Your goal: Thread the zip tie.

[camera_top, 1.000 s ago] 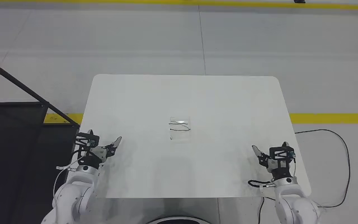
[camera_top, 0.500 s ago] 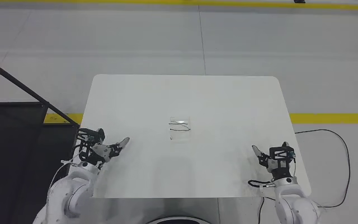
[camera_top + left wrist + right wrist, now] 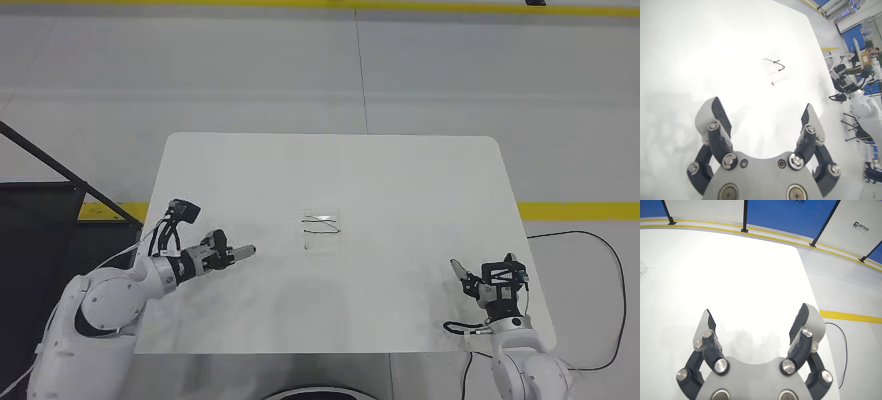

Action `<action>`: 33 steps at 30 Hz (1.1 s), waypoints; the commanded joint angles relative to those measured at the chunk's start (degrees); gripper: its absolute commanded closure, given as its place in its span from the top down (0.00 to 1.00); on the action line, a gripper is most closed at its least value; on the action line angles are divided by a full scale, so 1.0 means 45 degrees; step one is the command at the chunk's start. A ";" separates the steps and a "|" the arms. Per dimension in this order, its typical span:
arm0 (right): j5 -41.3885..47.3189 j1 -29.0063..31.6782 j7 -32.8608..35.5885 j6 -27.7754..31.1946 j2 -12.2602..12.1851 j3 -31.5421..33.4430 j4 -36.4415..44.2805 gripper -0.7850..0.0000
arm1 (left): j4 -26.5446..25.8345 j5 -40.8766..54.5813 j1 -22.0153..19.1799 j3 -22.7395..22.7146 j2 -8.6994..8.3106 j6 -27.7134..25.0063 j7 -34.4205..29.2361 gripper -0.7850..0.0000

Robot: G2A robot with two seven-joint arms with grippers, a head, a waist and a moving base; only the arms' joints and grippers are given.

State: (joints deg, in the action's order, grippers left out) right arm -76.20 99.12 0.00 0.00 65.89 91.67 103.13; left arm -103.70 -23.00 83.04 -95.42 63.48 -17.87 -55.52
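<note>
We are holding our left pincer [image 3: 240, 251] wide open, the thin black plastic zip tie [image 3: 322, 224] lying well ahead of its fingertips. We are judging it light, springy, slippery: best pinched near its tail.

Left gripper [image 3: 241, 251], left of centre in the top view, sits on its outstretched left arm [image 3: 125, 290] with jaws wide apart; right gripper [image 3: 488, 270], lower right, likewise has jaws spread.

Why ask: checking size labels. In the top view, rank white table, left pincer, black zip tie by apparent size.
White rounded-corner table
Left metal pincer, bulkier
Thin black zip tie, nearly as long
</note>
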 commanded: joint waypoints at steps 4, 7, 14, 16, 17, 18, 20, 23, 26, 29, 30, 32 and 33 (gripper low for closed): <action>0.0000 0.0000 0.0000 0.0000 0.0000 0.0000 0.0000 1.00 | -0.0011 -0.0063 0.0056 -0.0008 0.0002 -0.0069 0.0253 1.00; 0.0000 0.0000 0.0000 0.0000 0.0000 0.0000 0.0000 1.00 | -0.0011 -0.0063 0.0056 -0.0008 0.0002 -0.0069 0.0253 1.00; 0.0000 0.0000 0.0000 0.0000 0.0000 0.0000 0.0000 1.00 | 0.1046 0.2864 -0.1160 0.0441 0.0047 0.1743 -0.0715 1.00; 0.0000 0.0000 0.0000 0.0000 0.0000 0.0000 0.0000 1.00 | 0.1421 0.3336 -0.1747 0.0679 0.0048 0.2356 -0.1058 1.00; 0.0000 0.0000 0.0000 0.0000 0.0000 0.0000 0.0000 1.00 | 0.1718 0.3697 -0.2232 0.1014 0.0064 0.2873 -0.1393 1.00; 0.0000 0.0000 0.0000 0.0000 0.0000 0.0000 0.0000 1.00 | 0.1969 0.3877 -0.2630 0.1244 0.0074 0.3227 -0.1596 1.00; 0.0000 0.0000 0.0000 0.0000 0.0000 0.0000 0.0000 1.00 | 0.2428 0.3973 -0.3329 0.1771 0.0109 0.3870 -0.1701 1.00; 0.0000 0.0000 0.0000 0.0000 0.0000 0.0000 0.0000 1.00 | 0.2910 0.3679 -0.4123 0.2641 0.0177 0.4646 -0.1595 1.00; 0.0000 0.0000 0.0000 0.0000 0.0000 0.0000 0.0000 1.00 | 0.3075 0.3732 -0.4413 0.2921 0.0204 0.4958 -0.1644 1.00; 0.0000 0.0000 0.0000 0.0000 0.0000 0.0000 0.0000 1.00 | 0.3075 0.3732 -0.4413 0.2921 0.0204 0.4958 -0.1644 1.00; 0.0000 0.0000 0.0000 0.0000 0.0000 0.0000 0.0000 1.00 | 0.3075 0.3732 -0.4413 0.2921 0.0204 0.4958 -0.1644 1.00; 0.0000 0.0000 0.0000 0.0000 0.0000 0.0000 0.0000 1.00 | 0.3075 0.3732 -0.4413 0.2921 0.0204 0.4958 -0.1644 1.00; 0.0000 0.0000 0.0000 0.0000 0.0000 0.0000 0.0000 1.00 | 0.3075 0.3732 -0.4413 0.2921 0.0204 0.4958 -0.1644 1.00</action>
State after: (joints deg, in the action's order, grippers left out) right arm -76.20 99.12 0.00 0.00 65.89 91.67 103.13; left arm -89.86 -6.20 63.19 -82.27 64.40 4.44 -62.92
